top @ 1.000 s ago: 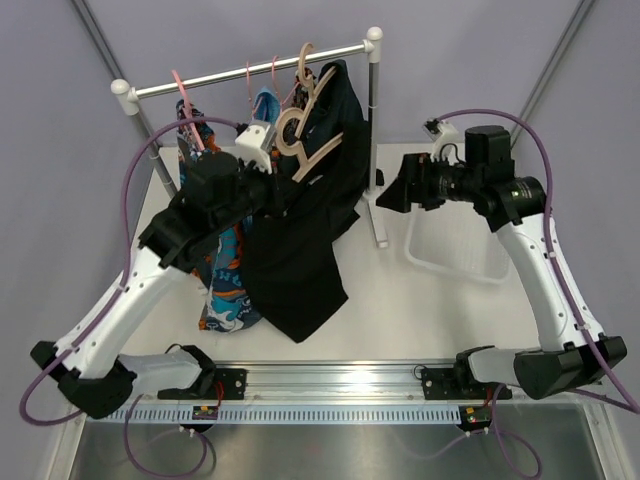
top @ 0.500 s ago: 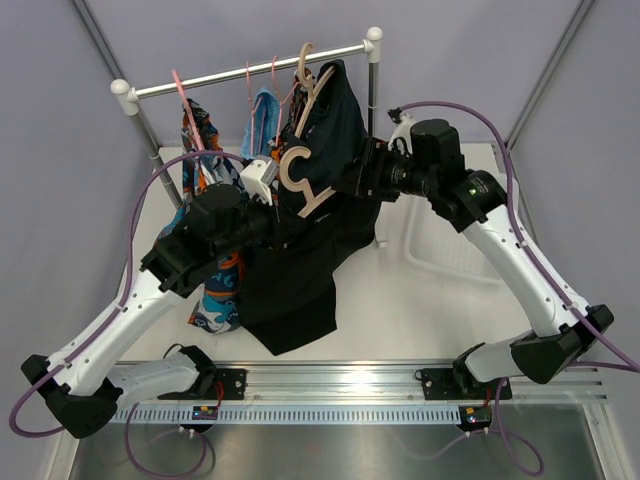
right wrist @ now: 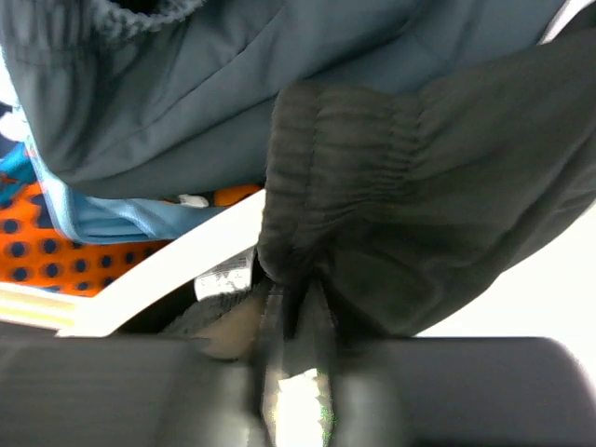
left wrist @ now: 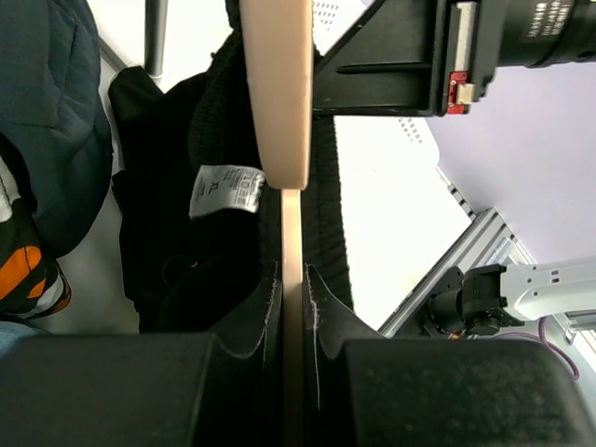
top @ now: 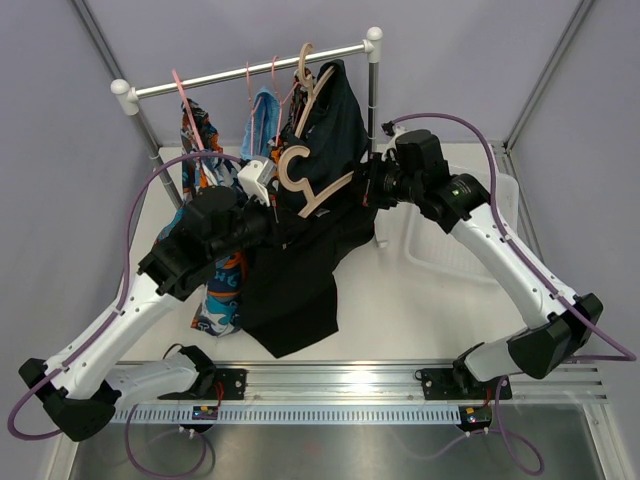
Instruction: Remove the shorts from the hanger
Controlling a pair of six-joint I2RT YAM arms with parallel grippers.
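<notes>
- L gripper (left wrist: pixel 291 284): jaws clenched on the thin bar of the wooden hanger (left wrist: pixel 276 93), which it holds off the rack (top: pixel 250 70), tilted, above the worktop (top: pixel 420 320) center.
- R gripper (right wrist: pixel 293 317): reaches in from the right, jaws pinched on the gathered waistband (right wrist: pixel 345 140) of the black shorts (top: pixel 300 270); fabric bunches between the fingers.
- Black shorts: upper part at the held hanger, between the two grippers. Rest drapes down toward the near edge, lower hem on the worktop. White size label (left wrist: pixel 226 189) shows just beside the hanger bar.
- Second dark pair (right wrist: pixel 233 93): hangs just behind the gripped waistband, up by the right end of the rail. Where one pair ends and the other starts can't be told from above.
- Camo shorts (top: pixel 195 130): on a pink hanger near the left end of the rail.
- Rack stands along the far edge. Light blue garment (top: pixel 265 105) hangs mid-rail; teal patterned garment (top: pixel 222 295) hangs lower, left of the black shorts.
- White basket (top: pixel 430 250) sits toward the right edge, under the R arm.
</notes>
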